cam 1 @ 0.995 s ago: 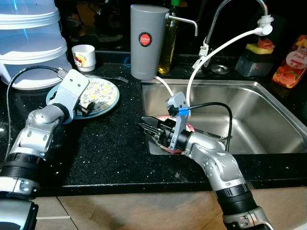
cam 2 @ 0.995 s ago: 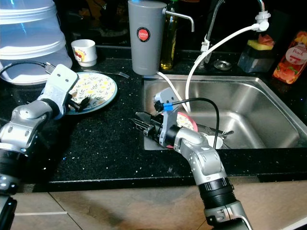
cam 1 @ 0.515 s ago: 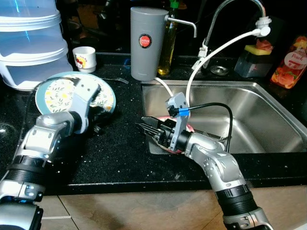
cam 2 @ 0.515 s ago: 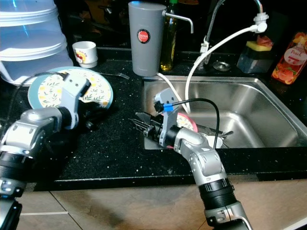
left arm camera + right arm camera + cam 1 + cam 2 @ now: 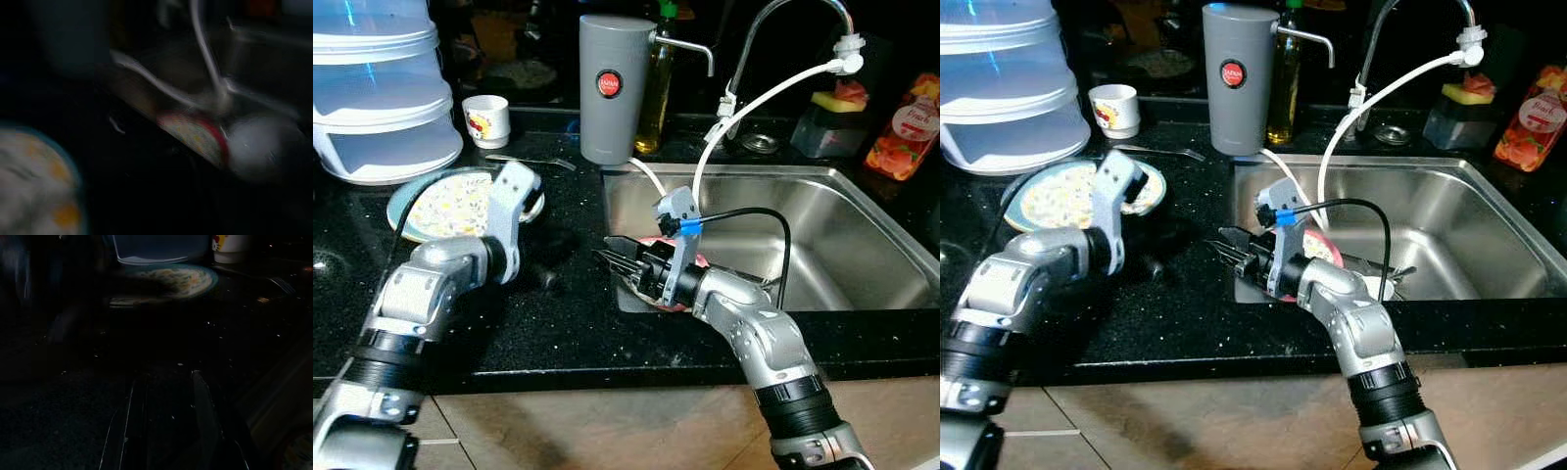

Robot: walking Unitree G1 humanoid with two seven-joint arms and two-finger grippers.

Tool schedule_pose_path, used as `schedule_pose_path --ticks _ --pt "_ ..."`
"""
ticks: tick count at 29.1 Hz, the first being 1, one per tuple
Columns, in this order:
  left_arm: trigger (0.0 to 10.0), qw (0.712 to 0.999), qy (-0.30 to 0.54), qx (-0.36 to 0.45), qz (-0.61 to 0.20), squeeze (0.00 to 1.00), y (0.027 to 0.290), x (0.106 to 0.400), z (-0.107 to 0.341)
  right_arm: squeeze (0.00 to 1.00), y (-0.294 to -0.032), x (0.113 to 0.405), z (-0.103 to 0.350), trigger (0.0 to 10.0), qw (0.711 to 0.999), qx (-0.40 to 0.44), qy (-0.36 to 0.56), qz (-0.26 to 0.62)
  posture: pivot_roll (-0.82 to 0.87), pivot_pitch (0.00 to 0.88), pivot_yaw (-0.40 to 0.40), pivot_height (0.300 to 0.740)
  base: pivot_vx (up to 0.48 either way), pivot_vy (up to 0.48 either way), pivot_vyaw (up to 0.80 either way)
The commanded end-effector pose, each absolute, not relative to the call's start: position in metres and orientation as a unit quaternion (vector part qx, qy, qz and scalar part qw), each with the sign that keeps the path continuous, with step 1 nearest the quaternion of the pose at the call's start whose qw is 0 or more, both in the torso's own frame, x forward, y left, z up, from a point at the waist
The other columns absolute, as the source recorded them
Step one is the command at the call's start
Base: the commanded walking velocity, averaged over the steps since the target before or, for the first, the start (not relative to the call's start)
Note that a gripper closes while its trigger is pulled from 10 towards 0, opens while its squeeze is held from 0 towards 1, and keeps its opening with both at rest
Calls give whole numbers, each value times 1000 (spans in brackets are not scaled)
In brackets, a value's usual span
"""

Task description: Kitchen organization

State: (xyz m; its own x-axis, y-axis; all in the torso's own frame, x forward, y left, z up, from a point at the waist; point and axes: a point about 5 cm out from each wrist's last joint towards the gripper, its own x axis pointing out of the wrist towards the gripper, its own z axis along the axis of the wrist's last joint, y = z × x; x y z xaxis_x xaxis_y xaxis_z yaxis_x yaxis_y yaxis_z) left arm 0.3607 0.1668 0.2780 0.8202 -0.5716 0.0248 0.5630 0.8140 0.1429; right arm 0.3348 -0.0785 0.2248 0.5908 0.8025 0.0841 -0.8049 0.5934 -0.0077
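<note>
Counter: black speckled stone worktop (image 5: 558, 323) beside stainless steel sink (image 5: 822, 225) (dark kitchen).
Right gripper (image 5: 612, 260): fingers apart.
Left gripper (image 5: 545, 278): has swung off the floral plate (image 5: 450, 201); finger state unclear.

Take the grey thermos dispenser (image 5: 611, 86) as your landmark. You see an oil bottle (image 5: 658, 93) touching its right side, a small white cup (image 5: 489, 119) to its left, and stacked translucent tubs (image 5: 380, 93) beyond that cup.

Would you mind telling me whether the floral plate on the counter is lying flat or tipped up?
Lying flat. The floral plate rests face up on the black counter, beside the left gripper's wrist.
</note>
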Motion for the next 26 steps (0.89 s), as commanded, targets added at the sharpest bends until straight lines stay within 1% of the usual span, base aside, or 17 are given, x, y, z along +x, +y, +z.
schedule_pose_path --ticks 1,2,3,5,6,7,8,9,10,11,12,13,17,18,19,20,26 --pt "4745 970 -82 62 -218 0 182 365 298 0 -83 336 227 10000 894 8 -43 446 126 91 -26 740 0 0 0" --pt "8118 979 -91 92 -156 0 195 369 303 0 -83 336 228 10000 894 8 -43 446 129 93 -28 740 0 0 0" --pt "10000 985 -100 108 -89 0 209 371 308 0 -83 337 228 10000 894 8 -43 446 129 93 -28 740 0 0 0" --pt "10000 986 -98 137 -15 0 229 372 311 0 -83 337 228 10000 894 9 -44 446 132 91 -32 740 0 0 0" --pt "10000 986 -98 137 -15 0 229 372 311 0 -83 337 228 10000 894 9 -44 446 132 91 -32 740 0 0 0" --pt "10000 985 -83 152 13 55 239 373 308 0 -82 337 228 10000 894 10 -44 446 134 91 -32 740 0 0 0" --pt "10000 982 -66 172 36 1000 247 373 305 0 -81 337 228 10000 893 10 -44 447 134 91 -32 740 0 0 0" --pt "10000 980 -42 187 53 1000 256 373 298 0 -81 337 228 10000 893 11 -45 448 134 91 -32 740 0 0 0" --pt "10000 980 -42 187 53 1000 256 373 298 0 -81 337 228 10000 893 11 -45 448 134 91 -32 740 0 0 0" --pt "10000 980 -19 183 69 1000 265 372 291 0 -80 337 228 10000 892 11 -45 449 135 90 -30 740 0 0 0" --pt "10000 980 28 163 110 1000 284 370 274 0 -79 337 229 10000 891 11 -46 451 135 90 -29 740 0 0 0" --pt "10000 979 41 158 122 1000 290 369 269 0 -79 337 229 10000 891 11 -46 451 135 90 -29 740 0 0 0" --pt "10000 977 52 155 138 1000 298 367 263 0 -79 337 229 10000 891 11 -46 451 134 90 -28 740 0 0 0" --pt "10000 975 61 152 149 765 304 367 257 0 -79 337 229 10000 891 11 -46 452 134 90 -28 740 0 0 0" --pt "10000 974 73 146 157 0 310 365 250 0 -79 337 228 10000 890 12 -45 453 134 92 -28 740 0 0 0" --pt "10000 975 107 130 148 0 316 364 233 0 -79 336 227 10000 889 10 -43 455 134 92 -28 740 0 0 0" --pt "10000 978 134 116 108 0 314 365 220 0 -79 336 226 10000 889 9 -42 455 135 94 -29 740 0 0 0"
